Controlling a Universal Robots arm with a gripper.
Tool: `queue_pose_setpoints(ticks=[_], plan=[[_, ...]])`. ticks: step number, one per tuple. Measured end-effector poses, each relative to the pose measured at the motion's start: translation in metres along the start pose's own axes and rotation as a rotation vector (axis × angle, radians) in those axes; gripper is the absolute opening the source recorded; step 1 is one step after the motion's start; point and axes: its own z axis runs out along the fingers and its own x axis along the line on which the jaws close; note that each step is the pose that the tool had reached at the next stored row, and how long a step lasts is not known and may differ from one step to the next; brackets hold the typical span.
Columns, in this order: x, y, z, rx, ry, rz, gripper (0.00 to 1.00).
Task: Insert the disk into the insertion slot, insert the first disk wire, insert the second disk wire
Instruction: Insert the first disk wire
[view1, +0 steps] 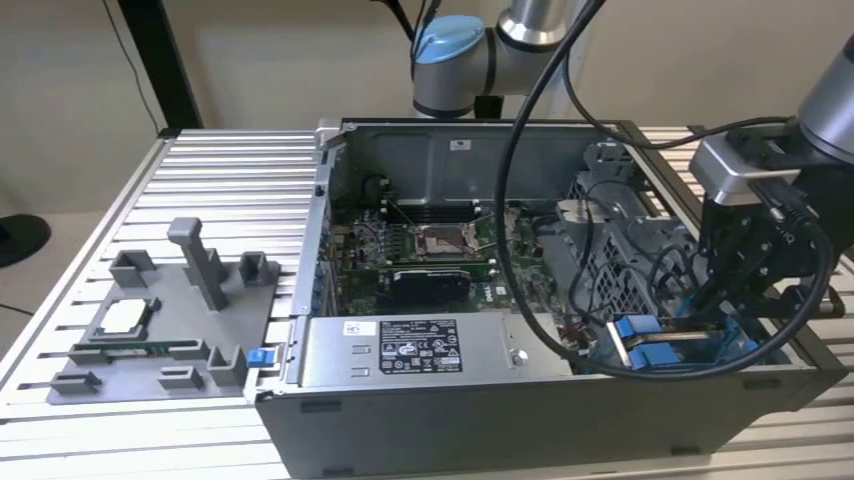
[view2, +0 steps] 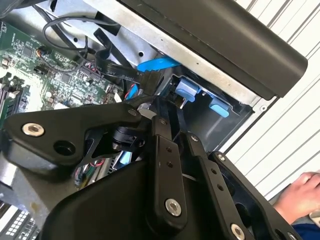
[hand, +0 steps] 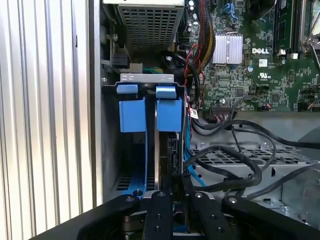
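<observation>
We found the gripper (hand: 176, 182) pinching a disk wire's black connector at the edge of the drive bay, the disk (hand: 171, 147) already in the insertion slot (hand: 148, 77) (the bay nearer the cables), and judged a straight, untilted push best, since the neighbouring blue frame (hand: 132, 114) and the black cables (hand: 235, 160) crowded either side, leaving free room only back out.

A silver ribbed aluminium table (view1: 227, 170) of long parallel slats fills the foreground, its grooved surface also seen in the first wrist view (hand: 45, 125) and the second wrist view (view2: 280, 150). Behind it stands a plain beige wall (view1: 267, 60), crossed by a black upright post (view1: 160, 60). At the exterior view's left lies pale floor (view1: 40, 290) with a dark round base (view1: 16, 240). The light is soft and even.
</observation>
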Motion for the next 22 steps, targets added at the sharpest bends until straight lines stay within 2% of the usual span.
queue_pose_setpoints(ticks=[22], plan=[[0.0003, 0.0000, 0.0075, 0.0001, 0.0003, 0.000, 0.00]])
